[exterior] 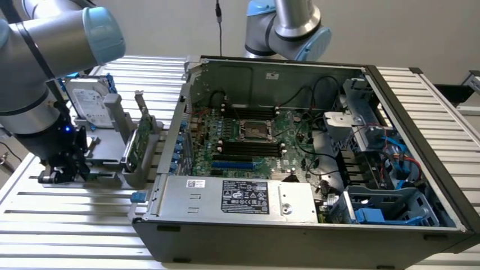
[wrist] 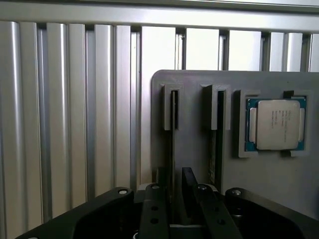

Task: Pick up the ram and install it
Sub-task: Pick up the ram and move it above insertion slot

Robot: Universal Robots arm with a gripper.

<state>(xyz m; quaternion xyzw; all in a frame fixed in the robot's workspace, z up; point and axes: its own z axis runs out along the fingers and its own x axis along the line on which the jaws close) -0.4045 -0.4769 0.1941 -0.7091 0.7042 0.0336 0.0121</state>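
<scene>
Task thing: the ram (wrist: 173, 114) stands on its long edge in a narrow slot of the grey holder (wrist: 194, 82). The holder sits on the slatted table (exterior: 75, 236), beside the computer case (exterior: 300, 239) and not inside it. The ram is not yet lifted out.

Reason for this position: the slot keeps the thin board upright, so both flat faces are free to be taken from above. I judge that the holder is made for this purpose.

Tool: the gripper (wrist: 182, 199) hangs low over the holder, in line with the ram, at the end of the stick that is nearest to the wrist camera. I cannot tell whether it already presses on the board or only stands around it.

Arm: in the exterior view the arm (exterior: 37, 112) reaches straight down at the holder's end farthest from the case, so the approach is vertical.

Holder, other contents: a second stick (wrist: 218, 114) stands in the neighbouring slot, just beside the ram. A processor chip (wrist: 275, 124) lies flat in a square recess beside that stick. In the exterior view a hard drive (exterior: 89, 104) and a green card (exterior: 140, 138) stand upright on the same holder.

Case, contents: the case lies open on its side, so the motherboard (exterior: 255, 129) faces upward. The black slots (exterior: 251, 149) are near its middle and look empty, as far as I can judge. A power supply box (exterior: 240, 197) lies along the near wall.
</scene>
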